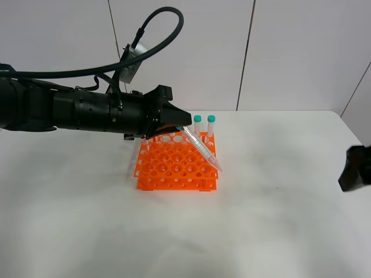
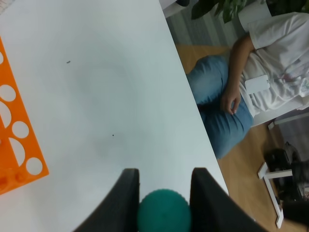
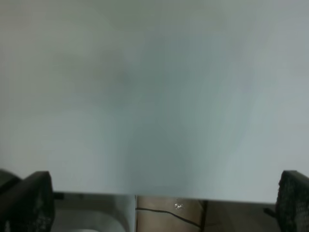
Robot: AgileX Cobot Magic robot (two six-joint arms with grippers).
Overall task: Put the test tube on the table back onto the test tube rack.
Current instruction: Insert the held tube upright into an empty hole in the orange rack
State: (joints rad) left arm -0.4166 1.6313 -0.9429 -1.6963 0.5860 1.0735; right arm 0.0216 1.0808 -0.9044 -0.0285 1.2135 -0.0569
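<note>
My left gripper is shut on the teal cap of the test tube, which slants down over the orange test tube rack with its pointed tip near the rack's right edge. In the left wrist view the green cap sits pinched between the two dark fingers, with a corner of the rack to one side. Two teal-capped tubes stand upright at the rack's back right. My right gripper is open over the white table, with nothing between its fingers.
The right arm's dark end shows at the table's right edge. A seated person is beyond the table edge in the left wrist view. Floor and a cable show past the table edge in the right wrist view.
</note>
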